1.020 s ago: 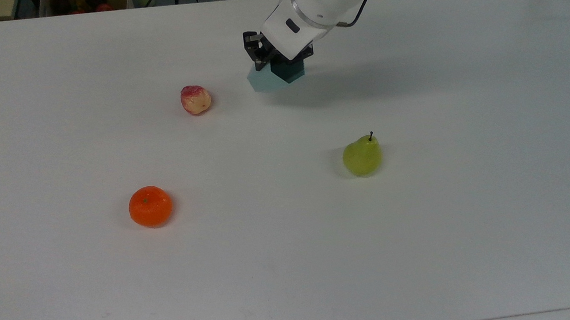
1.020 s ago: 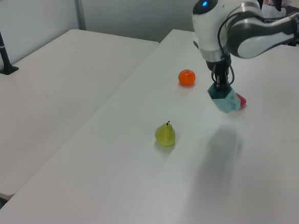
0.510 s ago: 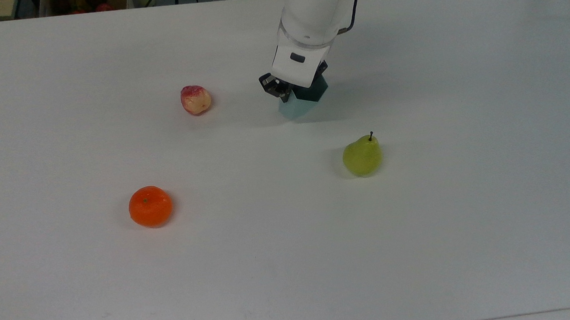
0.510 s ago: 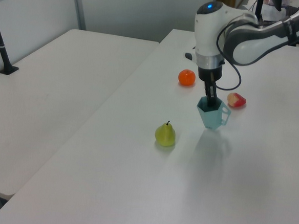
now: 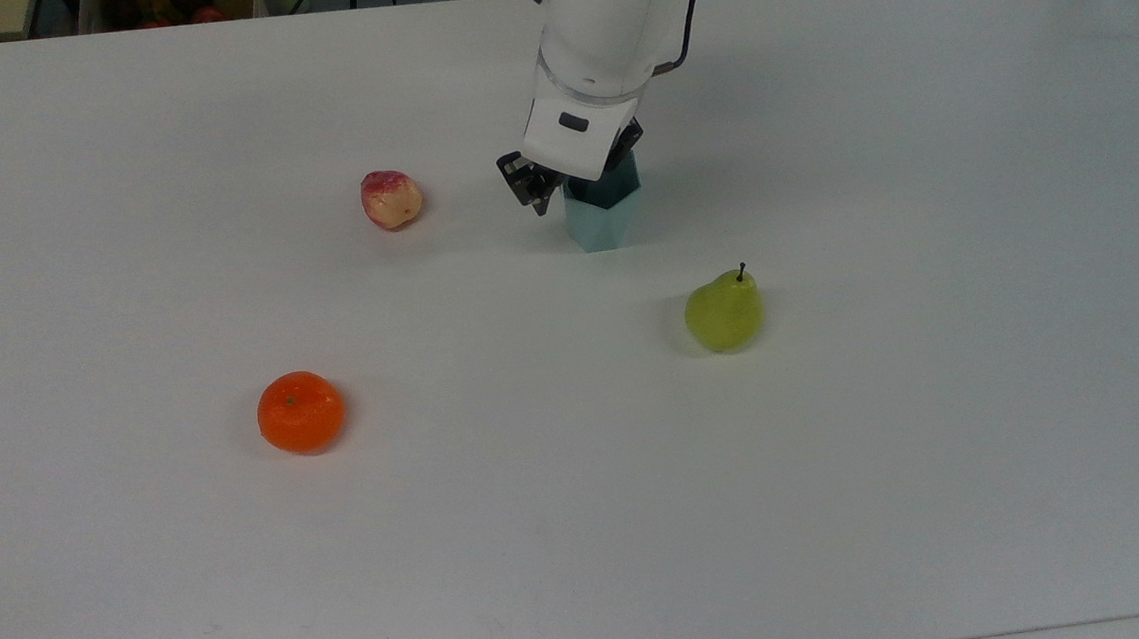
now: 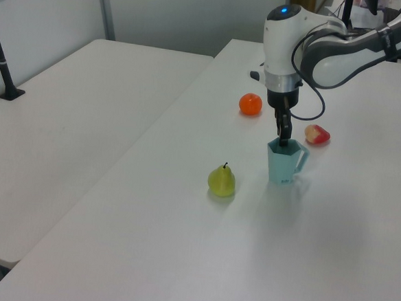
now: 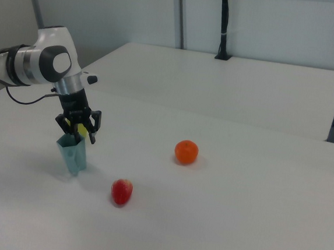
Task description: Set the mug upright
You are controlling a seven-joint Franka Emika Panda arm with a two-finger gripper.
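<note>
The mug (image 5: 603, 222) is pale light-blue and faceted, with a dark teal inside. It stands upright on the white table (image 5: 583, 519), mouth up. In the left view the mug (image 6: 281, 164) shows a small handle on the left view's right side. My gripper (image 6: 282, 138) comes straight down onto its rim, with one finger inside the mouth, opening to let go of the wall. From the top view the white wrist covers most of the gripper (image 5: 588, 188). The right view has the gripper (image 7: 76, 132) over the mug (image 7: 73, 153).
A green pear (image 5: 723, 311) lies near the mug at the top view's lower right. A red-and-cream fruit (image 5: 391, 199) sits to the top view's left of the mug, and an orange (image 5: 300, 411) lies farther to the lower left.
The gripper swung the mug from lying tilted to upright and lowered it onto the table, shifting toward the top view's right and down.
</note>
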